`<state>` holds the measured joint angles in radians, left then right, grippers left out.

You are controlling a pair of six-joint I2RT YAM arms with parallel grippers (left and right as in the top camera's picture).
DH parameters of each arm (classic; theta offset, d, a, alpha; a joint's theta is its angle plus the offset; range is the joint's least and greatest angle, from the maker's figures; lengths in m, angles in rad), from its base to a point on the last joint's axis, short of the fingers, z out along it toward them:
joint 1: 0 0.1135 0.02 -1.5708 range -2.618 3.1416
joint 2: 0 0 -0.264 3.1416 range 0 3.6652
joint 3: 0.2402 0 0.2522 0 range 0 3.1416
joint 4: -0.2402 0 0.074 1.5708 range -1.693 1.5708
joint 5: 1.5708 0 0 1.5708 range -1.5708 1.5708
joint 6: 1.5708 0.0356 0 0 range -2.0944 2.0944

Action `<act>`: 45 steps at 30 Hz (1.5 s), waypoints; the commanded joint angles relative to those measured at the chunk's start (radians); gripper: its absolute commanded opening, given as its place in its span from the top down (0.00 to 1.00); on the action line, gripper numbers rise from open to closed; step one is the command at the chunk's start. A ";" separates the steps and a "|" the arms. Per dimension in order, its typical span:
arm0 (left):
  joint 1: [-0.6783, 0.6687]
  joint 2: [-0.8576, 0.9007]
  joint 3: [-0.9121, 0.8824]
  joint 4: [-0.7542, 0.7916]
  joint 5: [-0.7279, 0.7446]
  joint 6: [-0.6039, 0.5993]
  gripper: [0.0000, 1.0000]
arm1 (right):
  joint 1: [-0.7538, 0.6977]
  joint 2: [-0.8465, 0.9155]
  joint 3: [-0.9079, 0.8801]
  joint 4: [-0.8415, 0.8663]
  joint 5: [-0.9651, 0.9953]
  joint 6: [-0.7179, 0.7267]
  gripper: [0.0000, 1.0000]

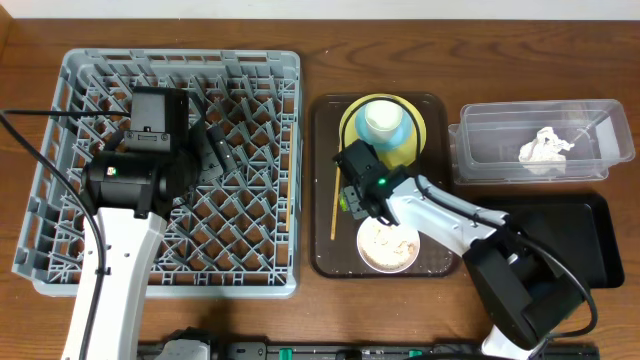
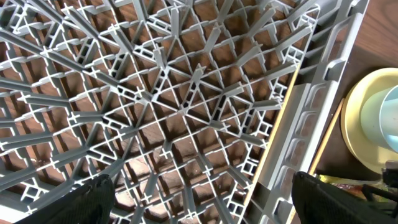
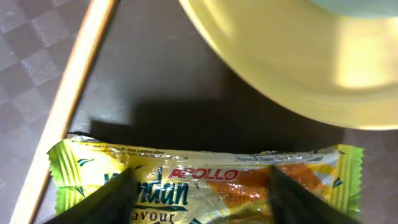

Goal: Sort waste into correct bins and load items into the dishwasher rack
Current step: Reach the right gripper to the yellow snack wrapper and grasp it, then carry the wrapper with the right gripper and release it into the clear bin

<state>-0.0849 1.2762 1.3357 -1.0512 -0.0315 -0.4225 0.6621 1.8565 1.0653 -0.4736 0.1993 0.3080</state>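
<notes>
Left gripper (image 2: 211, 202): I found its fingers set wide apart and holding nothing. It hung above the middle of the grey rack (image 2: 186, 93), which stood on the left of the table (image 1: 310, 40).

Right gripper (image 3: 199, 198): its two fingers stood apart, one over each half of the yellow-green snack wrapper (image 3: 205, 177). I could not tell whether the tips touched it. The wrapper lay flat on the brown tray (image 3: 155, 81), and its upper edge was near the rim of the yellow plate (image 3: 292, 62) but clear of it. One wooden chopstick (image 3: 68, 106) ran along the wrapper's left end, close enough that I could not tell whether they touched.

Further out on the same brown tray, the plate carried a light blue bowl (image 1: 395, 150) with a small pale cup (image 1: 380, 120) on top. Near the front edge stood the white bowl (image 1: 388, 269), which held whitish food scraps (image 1: 388, 238).

To the right of the brown tray stood the clear tub (image 1: 470, 165) with the crumpled tissue (image 1: 545, 148) inside it. The black tray (image 1: 575, 215) lay in front of the tub, partly covered by the right arm.
</notes>
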 commanded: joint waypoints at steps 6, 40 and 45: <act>0.003 0.003 0.011 -0.004 -0.002 -0.002 0.08 | -0.020 0.014 -0.049 0.011 0.010 0.021 0.68; 0.003 0.003 0.011 -0.004 -0.002 -0.002 0.08 | -0.255 -0.238 -0.091 -0.206 -0.163 0.151 0.51; 0.003 0.003 0.011 -0.004 -0.002 -0.002 0.08 | -0.255 -0.190 -0.198 0.018 -0.209 0.151 0.52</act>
<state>-0.0849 1.2762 1.3357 -1.0508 -0.0315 -0.4225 0.3969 1.6501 0.8932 -0.4992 0.0265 0.4343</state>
